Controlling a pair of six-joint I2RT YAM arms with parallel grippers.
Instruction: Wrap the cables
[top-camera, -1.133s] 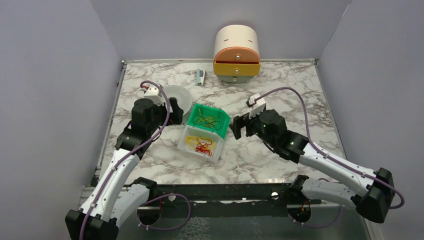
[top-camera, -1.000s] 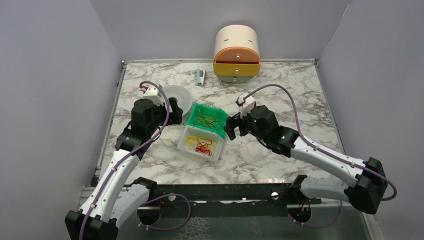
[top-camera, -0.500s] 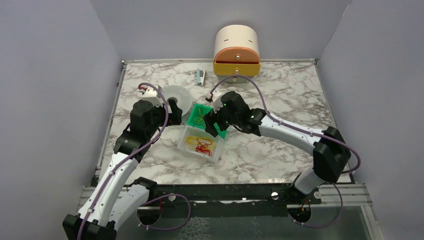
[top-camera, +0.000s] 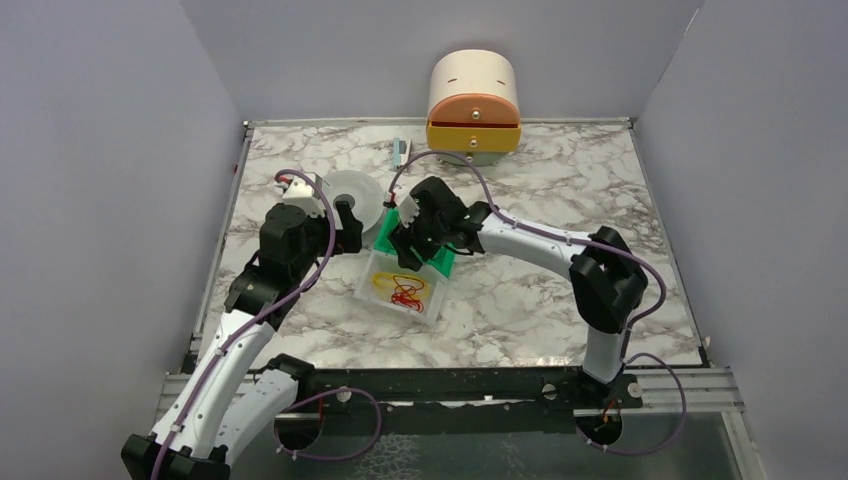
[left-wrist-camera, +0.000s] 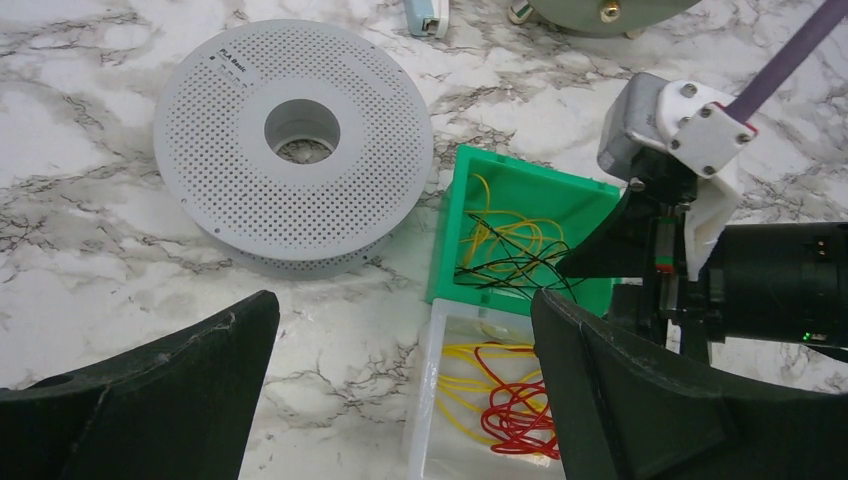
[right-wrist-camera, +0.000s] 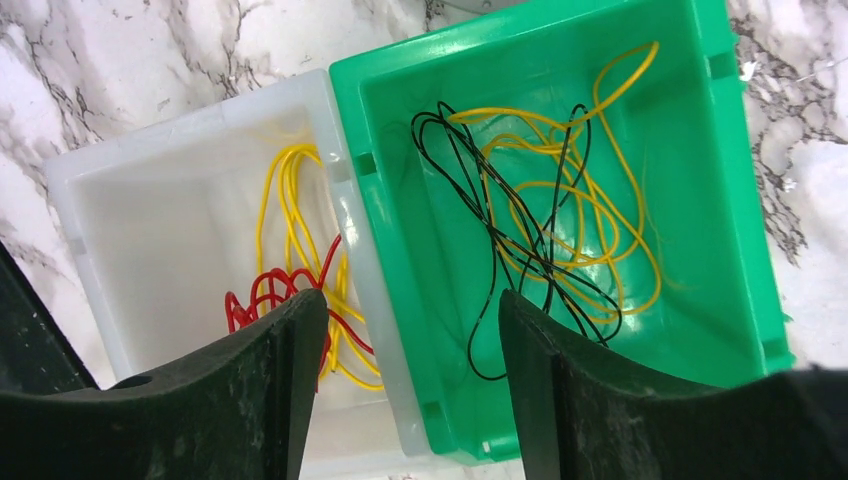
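Right wrist view has the right tool (right-wrist-camera: 410, 300) hovering over 2 bins, jaws partly apart and holding nothing. Its gap straddles the wall between the white bin (right-wrist-camera: 180, 135) and the green bin (right-wrist-camera: 720, 150). The red cables (right-wrist-camera: 262, 300) lie tangled with yellow wires (right-wrist-camera: 290, 190) in the white bin, the nearer of the 2, beside that tool's finger, not between the jaws. Looks like the reach for a pick: next, drop, pinch the white bin's wall beside the green bin. Meanwhile the left tool (left-wrist-camera: 405, 300) hangs wide open, empty.
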